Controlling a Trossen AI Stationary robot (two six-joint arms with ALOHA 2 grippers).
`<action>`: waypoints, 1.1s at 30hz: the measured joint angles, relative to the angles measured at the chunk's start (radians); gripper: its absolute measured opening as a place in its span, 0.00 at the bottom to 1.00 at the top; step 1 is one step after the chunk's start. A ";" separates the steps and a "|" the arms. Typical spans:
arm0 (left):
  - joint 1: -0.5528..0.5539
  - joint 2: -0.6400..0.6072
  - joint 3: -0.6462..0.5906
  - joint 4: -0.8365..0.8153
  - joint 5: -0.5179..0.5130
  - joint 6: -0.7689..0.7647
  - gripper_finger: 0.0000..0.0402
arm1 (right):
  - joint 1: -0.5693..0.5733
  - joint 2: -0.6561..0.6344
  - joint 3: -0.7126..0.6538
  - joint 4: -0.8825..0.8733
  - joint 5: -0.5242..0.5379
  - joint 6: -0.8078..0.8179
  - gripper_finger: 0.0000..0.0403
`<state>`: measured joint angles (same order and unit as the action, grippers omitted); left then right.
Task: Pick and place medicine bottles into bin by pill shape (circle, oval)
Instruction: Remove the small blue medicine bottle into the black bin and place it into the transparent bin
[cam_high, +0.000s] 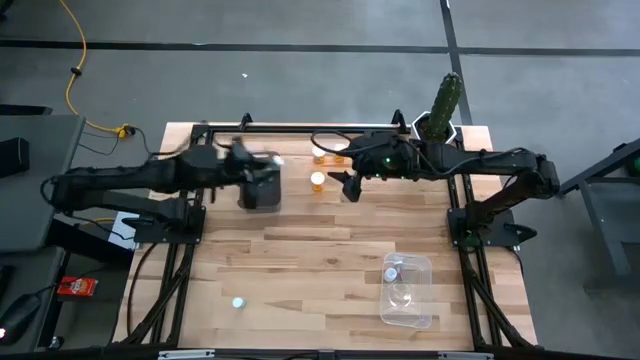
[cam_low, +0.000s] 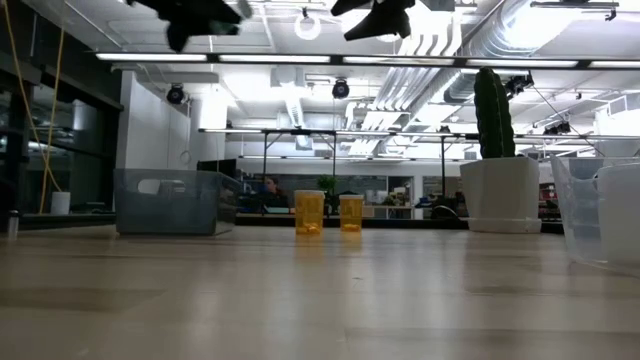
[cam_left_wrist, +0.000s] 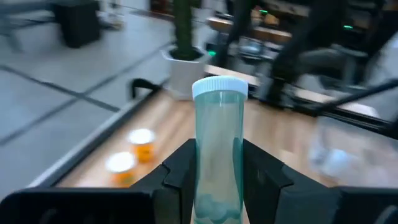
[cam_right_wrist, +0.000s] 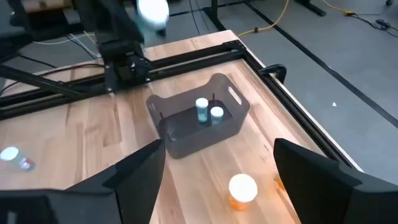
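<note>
No label or writing can be read on any bottle. The left gripper (cam_left_wrist: 217, 180) clamps a pale teal bottle (cam_left_wrist: 219, 149) with a white cap above the grey bin (cam_high: 261, 182). The right gripper (cam_right_wrist: 217, 165) hangs empty, fingers spread wide, near the orange bottles.

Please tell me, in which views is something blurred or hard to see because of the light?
Left wrist view: the teal bottle between the left gripper fingers is sharp, while the cactus pot and two orange bottles behind are blurred. High view: the left arm's wrist above the dark bin is smeared. Low view: bright ceiling lights leave both grippers as dark silhouettes.
</note>
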<state>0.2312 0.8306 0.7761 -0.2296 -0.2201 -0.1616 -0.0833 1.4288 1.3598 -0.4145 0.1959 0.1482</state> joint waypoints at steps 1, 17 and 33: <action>-0.003 -0.032 0.000 -0.030 -0.030 -0.001 0.22 | -0.005 0.001 0.000 -0.003 0.001 0.000 0.73; 0.000 0.000 -0.270 -0.187 -0.026 -0.307 0.22 | -0.016 0.012 0.000 -0.004 0.012 0.023 0.73; 0.171 0.331 -0.186 -0.250 0.130 -0.157 0.22 | -0.014 0.012 0.000 -0.007 0.012 0.057 0.73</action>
<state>0.4019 1.1617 0.5903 -0.4794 -0.0900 -0.3187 -0.0975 1.4406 1.3598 -0.4216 0.2074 0.2049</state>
